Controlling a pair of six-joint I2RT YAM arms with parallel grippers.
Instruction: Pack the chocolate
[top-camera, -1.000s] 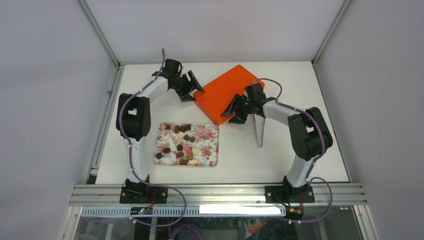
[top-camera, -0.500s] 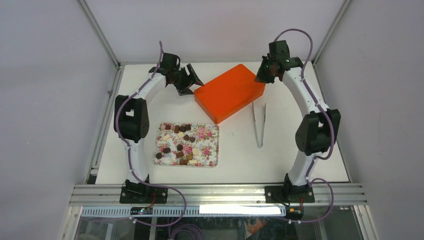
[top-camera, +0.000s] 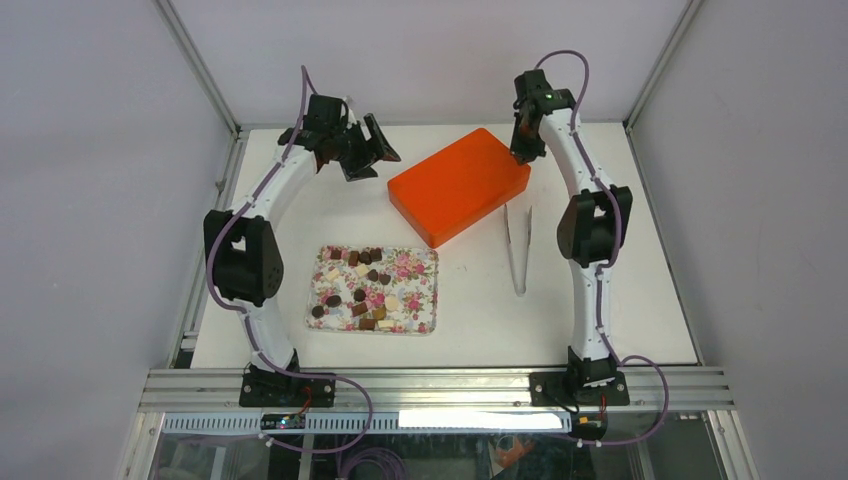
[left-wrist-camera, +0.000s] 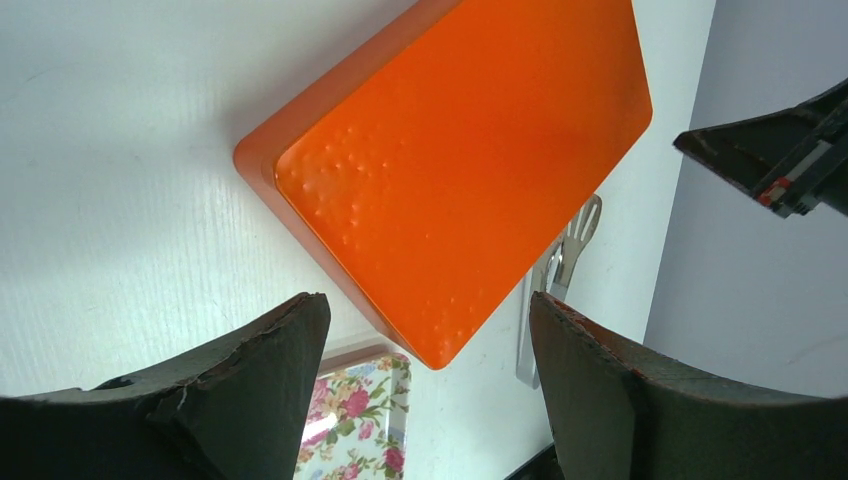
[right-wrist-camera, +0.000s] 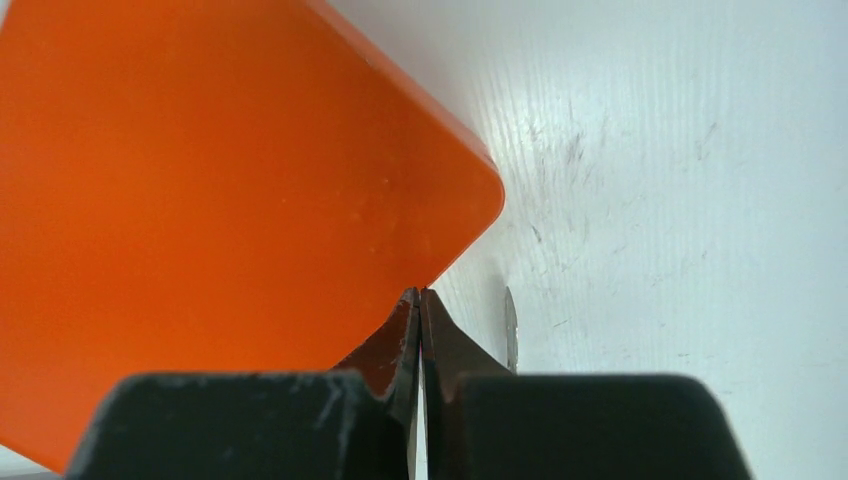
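1. Overhead, the right gripper (top-camera: 521, 150), jaws pressed together and holding nothing, sits at the 2 o'clock corner of the orange box (top-camera: 458, 186). The left gripper (top-camera: 372, 152), jaws apart and empty, hovers off its 10 o'clock side.
2. Chocolate (top-camera: 358, 288) lies unpacked on the floral tray (top-camera: 428, 262), at 7 o'clock from the box on the worktop (top-camera: 620, 300); tongs (top-camera: 516, 250) lie at 4 o'clock.
3. Opening the box looks to be the step in hand. Next, its top probably needs prising up while the box is steadied.
4. Only the right wrist view shows the tips meeting at the box corner; only the overhead view shows the candies.
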